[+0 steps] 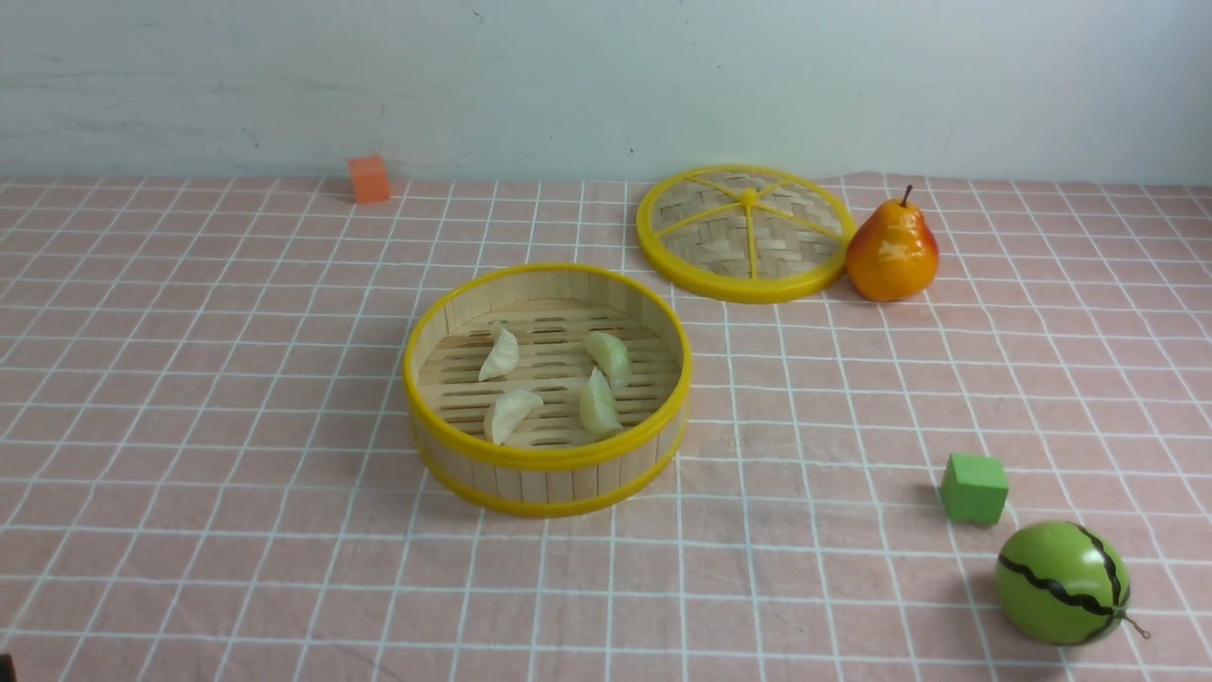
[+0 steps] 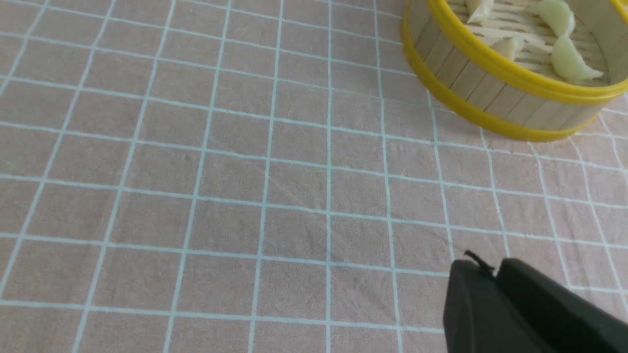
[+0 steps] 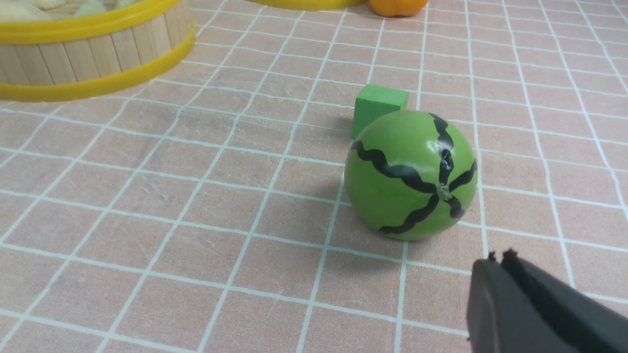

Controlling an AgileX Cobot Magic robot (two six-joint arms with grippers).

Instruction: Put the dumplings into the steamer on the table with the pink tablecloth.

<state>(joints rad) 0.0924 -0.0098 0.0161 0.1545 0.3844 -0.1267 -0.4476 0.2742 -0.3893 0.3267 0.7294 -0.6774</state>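
Left wrist view lets us see open room on the pink tablecloth [image 1: 284,530] between our left gripper [image 2: 492,269] and the steamer [image 1: 546,481], which sits ahead and to the right of that gripper. From our right gripper [image 3: 501,260], the melon [image 3: 409,176] is nearby, with the green block [image 3: 380,105] just past it; more open cloth stretches from there left to the steamer. Farthest from both grippers, near the cloth's back edge, we have the orange block [image 1: 369,180], the lid [image 1: 795,232] and, just beside the lid, the pear [image 1: 893,252].

We count four dumplings [image 1: 512,414], all inside the steamer, plus one steamer, one lid, one pear, one melon and two blocks. Our right gripper's fingers are together; our left's are close, but we cannot tell whether they meet.
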